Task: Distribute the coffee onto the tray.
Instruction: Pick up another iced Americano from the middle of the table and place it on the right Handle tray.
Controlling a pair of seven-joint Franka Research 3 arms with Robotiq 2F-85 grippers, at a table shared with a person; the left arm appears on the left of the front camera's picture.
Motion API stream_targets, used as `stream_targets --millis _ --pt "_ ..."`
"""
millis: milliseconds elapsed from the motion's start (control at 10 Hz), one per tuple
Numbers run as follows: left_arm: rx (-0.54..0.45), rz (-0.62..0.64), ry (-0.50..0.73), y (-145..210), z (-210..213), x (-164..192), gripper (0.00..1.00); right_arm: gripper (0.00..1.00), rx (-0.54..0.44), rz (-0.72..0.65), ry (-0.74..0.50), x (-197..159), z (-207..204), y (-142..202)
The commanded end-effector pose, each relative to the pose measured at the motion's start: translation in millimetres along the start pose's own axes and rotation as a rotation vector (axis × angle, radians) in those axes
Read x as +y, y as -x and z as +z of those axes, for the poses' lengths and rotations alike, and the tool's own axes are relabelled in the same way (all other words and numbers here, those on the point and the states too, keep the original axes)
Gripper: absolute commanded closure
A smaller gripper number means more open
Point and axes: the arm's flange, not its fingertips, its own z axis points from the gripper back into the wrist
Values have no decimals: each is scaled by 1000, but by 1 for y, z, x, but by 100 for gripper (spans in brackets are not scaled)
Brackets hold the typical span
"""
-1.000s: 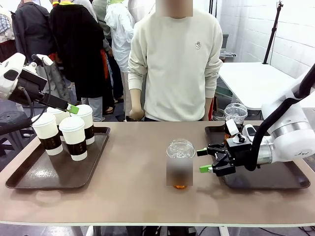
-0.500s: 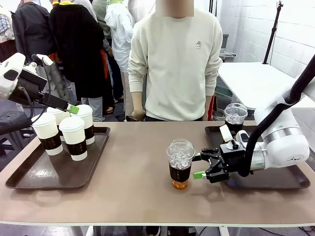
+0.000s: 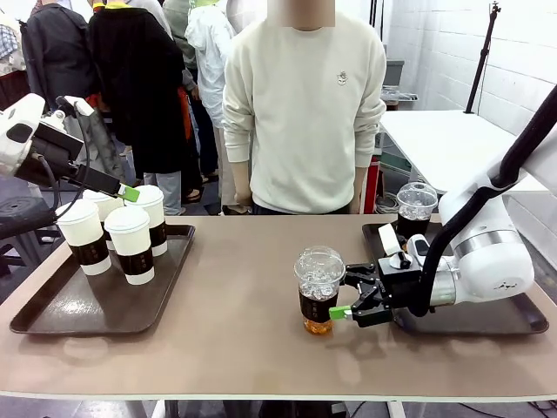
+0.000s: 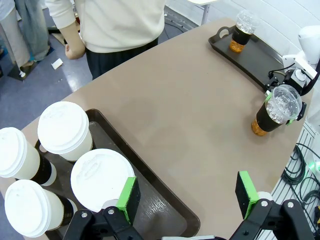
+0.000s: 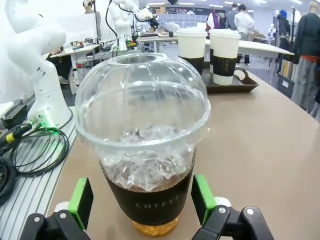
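The iced coffee cup (image 3: 318, 289) stands mid-table between the wide-open jaws of the right gripper (image 3: 347, 292), green pads flanking its dark sleeve, untouched. The right wrist view reads "COFFEE" on that sleeve. The left gripper (image 4: 188, 198) hangs open over the left tray (image 4: 165, 216).

Place: I'm working in a robotics lab hall.
Walls: white painted block wall (image 3: 435, 52) beside me.
Company: another white robot arm (image 5: 37, 60) with loose cables (image 5: 30, 150), more tables (image 5: 260, 47) beyond.
Crowd: onlookers (image 3: 113, 78) standing behind my table (image 3: 252, 340).
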Motion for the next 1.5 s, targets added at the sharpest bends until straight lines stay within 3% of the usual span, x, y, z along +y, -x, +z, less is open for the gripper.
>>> stream_targets --millis 0,600,800,1400 --pt "-7 11 13 0 -1 0 0 0 -5 16 17 0 -17 6" --pt "-7 11 13 0 -1 0 0 0 -29 -22 35 -10 -38 0" --pt "-7 11 13 0 -1 0 0 35 -40 -33 44 -10 -37 -3" --pt "-7 11 13 0 -1 0 0 35 -73 -24 36 -1 -26 -22"
